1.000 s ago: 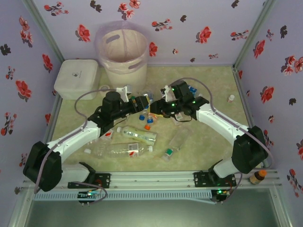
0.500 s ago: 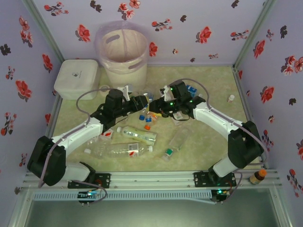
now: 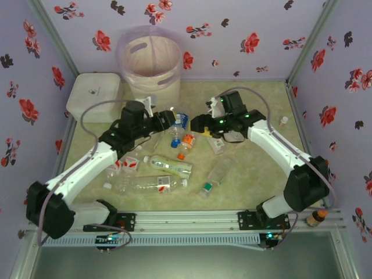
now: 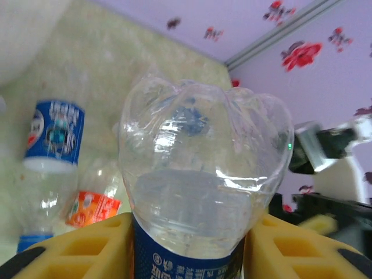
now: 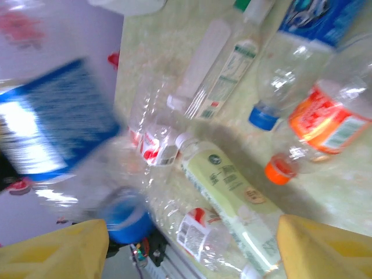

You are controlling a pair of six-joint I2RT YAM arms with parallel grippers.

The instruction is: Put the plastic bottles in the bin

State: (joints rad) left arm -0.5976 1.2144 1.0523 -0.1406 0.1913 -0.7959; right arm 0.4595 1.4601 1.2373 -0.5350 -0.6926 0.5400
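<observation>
- Clamping a blue-labelled bottle (image 4: 203, 174), the left gripper (image 4: 189, 253) presses its yellow fingers (image 4: 87, 250) against both sides of the label. The left wrist view shows the clear, lobed base turned to the lens. From above, the same bottle is a small blue patch held off the surface.
- Beside it, the right gripper (image 5: 189, 247) has its jaws spread wide with nothing between them. Beyond them, its wrist view shows a pale green-labelled bottle (image 5: 224, 186) and an orange-labelled bottle (image 5: 322, 119) lying on their sides, caps on.
- Under both grippers, the table (image 3: 256, 174) is pale green and marbled, with several more clear bottles strewn around its middle.
- At the far edge, left of centre, the bin (image 3: 152, 84) stands upright, cream with a pink liner, just beside a white lidded box (image 3: 93, 96). The held bottle is on its near side, not over it.
- Behind, the walls (image 3: 232, 29) are lilac with red and dark flowers.
</observation>
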